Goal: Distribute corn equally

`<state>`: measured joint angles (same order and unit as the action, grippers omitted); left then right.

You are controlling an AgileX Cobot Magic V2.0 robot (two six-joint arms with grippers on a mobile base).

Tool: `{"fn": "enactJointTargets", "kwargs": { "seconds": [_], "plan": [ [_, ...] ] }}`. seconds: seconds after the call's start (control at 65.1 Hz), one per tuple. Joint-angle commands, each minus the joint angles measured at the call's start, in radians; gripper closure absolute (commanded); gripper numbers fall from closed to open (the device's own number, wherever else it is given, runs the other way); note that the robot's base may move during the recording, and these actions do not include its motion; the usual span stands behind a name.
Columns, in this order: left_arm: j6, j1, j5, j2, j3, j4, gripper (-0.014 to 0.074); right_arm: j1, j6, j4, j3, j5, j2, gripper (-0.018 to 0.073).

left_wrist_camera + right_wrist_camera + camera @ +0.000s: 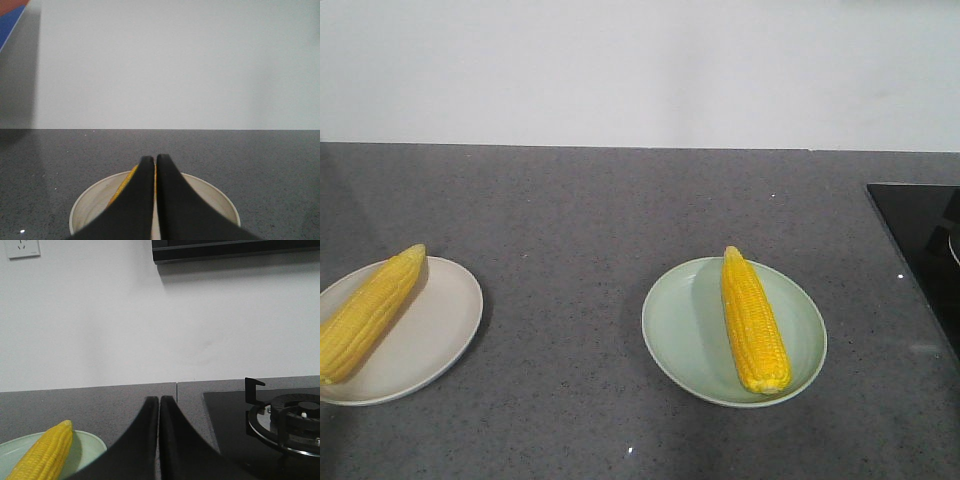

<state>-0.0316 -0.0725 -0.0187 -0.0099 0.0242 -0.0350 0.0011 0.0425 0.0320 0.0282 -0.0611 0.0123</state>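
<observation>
Grey speckled stone countertop [590, 230]: one yellow kernelled corn cob [754, 320] on pale green plate [680, 330], another [365, 312] on cream plate [435, 330]. Stiff, probably slippery; best gripped mid-length. Both black grippers [154, 161] [159, 401] pressed together, empty.

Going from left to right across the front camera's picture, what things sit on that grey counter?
Beige plate holding a corn cob along its left side → bare grey counter → pale green plate with a corn cob → black stovetop at the right edge.

A grey speckled countertop [620, 220] is being backed by a plain white wall [640, 70]; a black hob [270, 415] is being seen at the right.
</observation>
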Motion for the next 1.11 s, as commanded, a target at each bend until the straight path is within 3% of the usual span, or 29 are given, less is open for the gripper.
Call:
{"fn": "enactJointTargets", "kwargs": {
  "seconds": [0.0,0.261,0.523,0.707,1.091],
  "plan": [
    [0.001,-0.007,-0.071,-0.018,-0.016,-0.009,0.0604,0.0,-0.003,-0.014,0.008,-0.05,0.009,0.0561],
    [0.001,-0.007,-0.071,-0.018,-0.016,-0.009,0.0604,0.067,-0.028,-0.025,0.008,0.003,0.009,0.0561],
    [0.001,-0.007,-0.071,-0.018,-0.016,-0.009,0.0604,0.065,-0.03,-0.032,0.008,0.019,0.009,0.0561],
    [0.001,-0.007,-0.071,-0.018,-0.016,-0.009,0.0603,0.065,-0.027,-0.107,0.008,0.001,0.009,0.0561],
    [0.001,-0.007,-0.071,-0.018,-0.016,-0.009,0.0603,0.065,-0.005,-0.094,0.008,-0.003,0.008,0.0561]
  ]
}}
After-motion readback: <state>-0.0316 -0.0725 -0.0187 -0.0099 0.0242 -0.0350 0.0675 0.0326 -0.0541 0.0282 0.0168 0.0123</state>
